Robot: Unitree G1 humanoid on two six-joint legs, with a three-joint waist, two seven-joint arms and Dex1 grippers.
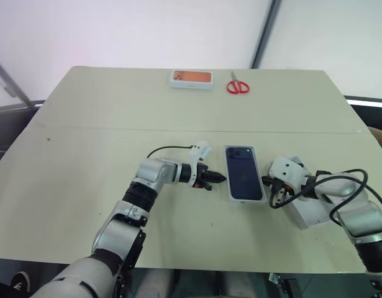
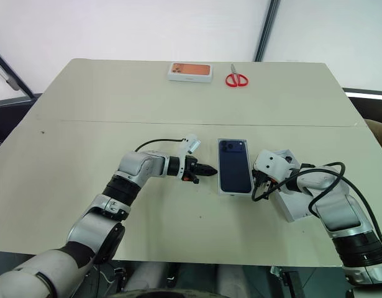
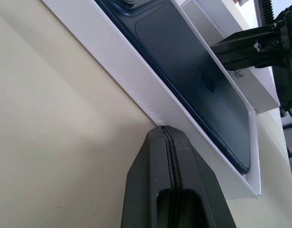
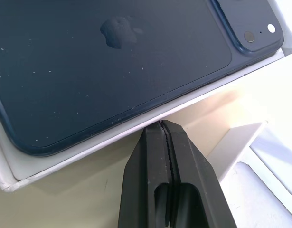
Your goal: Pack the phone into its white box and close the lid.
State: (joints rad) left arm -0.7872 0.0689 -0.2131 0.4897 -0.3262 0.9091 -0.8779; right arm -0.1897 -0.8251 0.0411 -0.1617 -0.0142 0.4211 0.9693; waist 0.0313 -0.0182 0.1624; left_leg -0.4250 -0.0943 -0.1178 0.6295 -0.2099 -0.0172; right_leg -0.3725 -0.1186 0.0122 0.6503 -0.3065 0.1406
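Spanning the view, a beige table (image 1: 85, 124) carries everything. The lid (image 2: 294, 205) is seen under the right arm, beside the white box (image 1: 230, 194), in which the phone (image 1: 243, 172) is laid back up. The box is flanked by the left gripper (image 1: 220, 178) and right gripper (image 2: 258, 184), both with fingers pressed together, nothing held. An orange-topped box (image 1: 191, 79) and red scissors (image 1: 238, 85) are placed at the far edge.

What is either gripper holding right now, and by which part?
Nothing: left gripper and right gripper are shut on nothing, tips at opposite sides of the white box.
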